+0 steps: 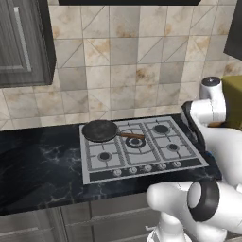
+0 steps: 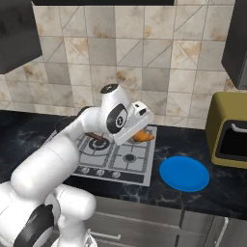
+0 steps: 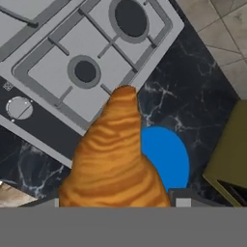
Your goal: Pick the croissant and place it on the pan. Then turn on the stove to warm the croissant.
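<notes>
Left base view. Stove point(image 1: 142, 149): silver-grey gas cooktop set into the black marbled counter point(image 1: 38, 165), reaching near the counter's front edge, knob row along its front. Pan point(image 1: 100, 130): dark, round, on the stove's back left burner, wooden handle pointing right toward the centre burner. White arm rising at the counter's right end, past the stove's right edge.

Right base view. Gripper point(image 2: 142, 131): held above the stove's right edge, hand tilted. Croissant point(image 2: 144, 136): orange-brown, seen just under the hand, clear of the surface, over the stove's right back corner. Blue plate point(image 2: 184, 173): flat, round, on the counter right of the stove, near the front edge. Olive-yellow appliance point(image 2: 226, 130): at the counter's right end, dark opening in its front.

Hand view. Croissant point(image 3: 116, 159): large and close, ridged, clamped between the two finger tips at its wide end, the jaws closed on it. Beneath it lie the stove's corner with two burners, a knob point(image 3: 19, 107), the dark counter and the blue plate, partly covered by the croissant.
</notes>
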Controlling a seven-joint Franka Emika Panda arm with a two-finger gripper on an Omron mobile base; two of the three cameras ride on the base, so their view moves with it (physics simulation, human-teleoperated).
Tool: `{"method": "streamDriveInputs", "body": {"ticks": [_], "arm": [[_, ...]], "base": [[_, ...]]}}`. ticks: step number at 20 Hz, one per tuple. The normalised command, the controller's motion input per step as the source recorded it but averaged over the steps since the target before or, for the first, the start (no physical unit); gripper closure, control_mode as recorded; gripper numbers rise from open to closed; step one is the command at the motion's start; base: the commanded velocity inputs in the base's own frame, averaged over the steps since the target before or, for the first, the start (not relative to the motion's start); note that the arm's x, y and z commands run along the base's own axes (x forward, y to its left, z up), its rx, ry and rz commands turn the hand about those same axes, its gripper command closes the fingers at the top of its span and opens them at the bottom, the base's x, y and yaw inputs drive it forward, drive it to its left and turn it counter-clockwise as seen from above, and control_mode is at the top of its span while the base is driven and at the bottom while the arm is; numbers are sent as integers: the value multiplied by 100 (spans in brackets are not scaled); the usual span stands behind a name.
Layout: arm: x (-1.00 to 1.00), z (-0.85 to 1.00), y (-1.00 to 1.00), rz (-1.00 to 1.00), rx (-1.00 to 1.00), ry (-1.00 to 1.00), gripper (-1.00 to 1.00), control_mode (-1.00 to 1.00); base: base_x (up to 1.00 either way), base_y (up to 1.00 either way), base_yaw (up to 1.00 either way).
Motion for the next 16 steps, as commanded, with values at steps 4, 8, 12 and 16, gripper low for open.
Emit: {"method": "streamDriveInputs", "body": {"ticks": [4, 8, 12, 16], "arm": [[2, 48, 100, 0, 0, 0, 100, -100], [10, 54, 100, 0, 0, 0, 100, -100], [29, 52, 100, 0, 0, 0, 100, -100], [21, 36, 100, 3, 0, 0, 100, -100]], "base": [[0, 0, 0], [0, 0, 0], [0, 0, 0], [0, 0, 0]]}}
